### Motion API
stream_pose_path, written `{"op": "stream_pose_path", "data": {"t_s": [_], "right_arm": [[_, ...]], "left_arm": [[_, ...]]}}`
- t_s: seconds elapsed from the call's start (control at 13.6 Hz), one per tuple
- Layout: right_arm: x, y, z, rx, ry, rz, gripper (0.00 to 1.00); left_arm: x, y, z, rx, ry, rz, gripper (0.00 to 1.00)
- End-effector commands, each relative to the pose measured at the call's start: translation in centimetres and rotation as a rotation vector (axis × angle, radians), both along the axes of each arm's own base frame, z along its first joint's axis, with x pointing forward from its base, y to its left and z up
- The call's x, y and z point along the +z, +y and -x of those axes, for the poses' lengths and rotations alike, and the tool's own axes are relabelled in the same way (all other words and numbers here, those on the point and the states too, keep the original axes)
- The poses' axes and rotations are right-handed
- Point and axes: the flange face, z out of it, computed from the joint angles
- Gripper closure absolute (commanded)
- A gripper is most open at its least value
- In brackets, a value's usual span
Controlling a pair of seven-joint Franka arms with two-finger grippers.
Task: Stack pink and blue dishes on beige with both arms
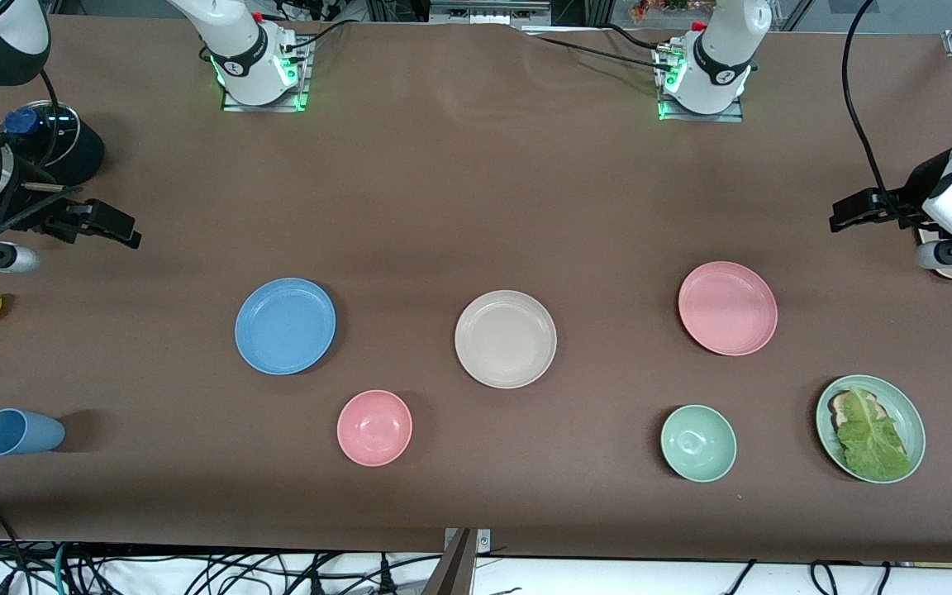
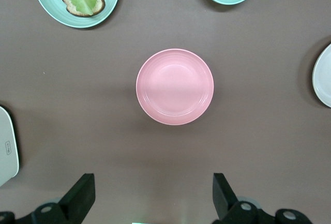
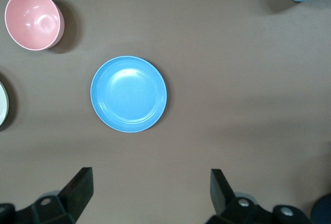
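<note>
Front view: high above the table [image 1: 459, 207], facing the two arm bases, taking in the whole spread. Left wrist view: straight down from well above, centred on the pink plate [image 2: 175, 86], also at [image 1: 727, 307]. Right wrist view: likewise straight down, centred on the blue plate [image 3: 129, 93], also at [image 1: 285, 326]. Beige plate [image 1: 506, 339] caught at an edge of both wrist views, [image 2: 323, 76] and [image 3: 3, 102].
</note>
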Motion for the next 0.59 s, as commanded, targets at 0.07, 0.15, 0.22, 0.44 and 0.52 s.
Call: {"op": "stream_pose_path", "data": {"t_s": [0.07, 0.15, 0.22, 0.44, 0.52], "right_arm": [[0.30, 0.03, 0.47, 0.001, -0.026, -0.005, 0.00], [0.43, 0.03, 0.46, 0.002, -0.028, -0.005, 0.00], [0.51, 0.21, 0.46, 0.000, -0.029, -0.005, 0.00], [0.44, 0.48, -0.12, 0.014, -0.045, -0.013, 0.00], [0.54, 0.48, -0.48, 0.016, -0.050, -0.012, 0.00]], "left_arm": [[0.09, -0.04, 0.21, 0.000, 0.005, 0.019, 0.00], [0.09, -0.04, 0.21, 0.000, 0.005, 0.019, 0.00], [0.09, -0.04, 0.21, 0.000, 0.005, 0.019, 0.00], [0.09, -0.04, 0.21, 0.000, 0.005, 0.019, 0.00], [0.09, -0.04, 0.21, 0.000, 0.005, 0.019, 0.00]]}}
